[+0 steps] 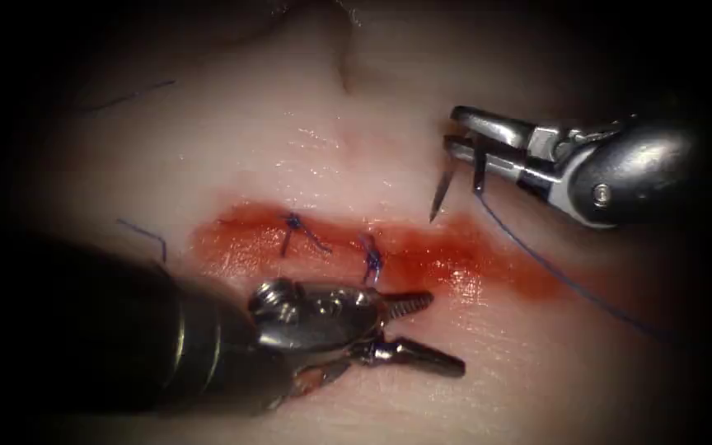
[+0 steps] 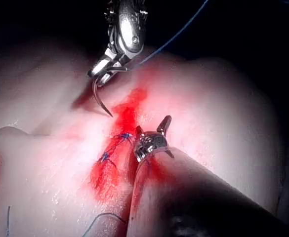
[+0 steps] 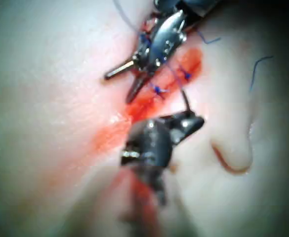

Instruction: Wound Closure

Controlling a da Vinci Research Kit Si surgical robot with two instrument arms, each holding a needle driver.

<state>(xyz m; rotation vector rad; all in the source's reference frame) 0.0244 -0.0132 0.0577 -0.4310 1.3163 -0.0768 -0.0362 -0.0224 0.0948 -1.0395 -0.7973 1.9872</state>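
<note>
Steel fingers of the left tool (image 1: 422, 334) lie spread wide in the lower middle of the endoscope frame, holding nothing, resting just below the cut (image 1: 389, 251).

Beyond them the cut runs across the tissue (image 1: 290, 140) as a band wet with red fluid (image 1: 496, 276). Two stitches (image 1: 370, 259) of dark blue thread already cross its left and middle stretch; to the right of them the band looks unstitched, so by my reading the closure is partly done with that right part left. Short cut ends of thread (image 1: 146, 235) lie on the pale tissue at the left.

Farther back, in the upper right, the right tool (image 1: 455, 136) has its fingers closed on the needle (image 1: 441, 196), gripping it around its middle. The curved needle hangs free with its point just above the upper edge of the cut, not in the tissue. Its thread (image 1: 570, 284) trails down toward the lower right.
</note>
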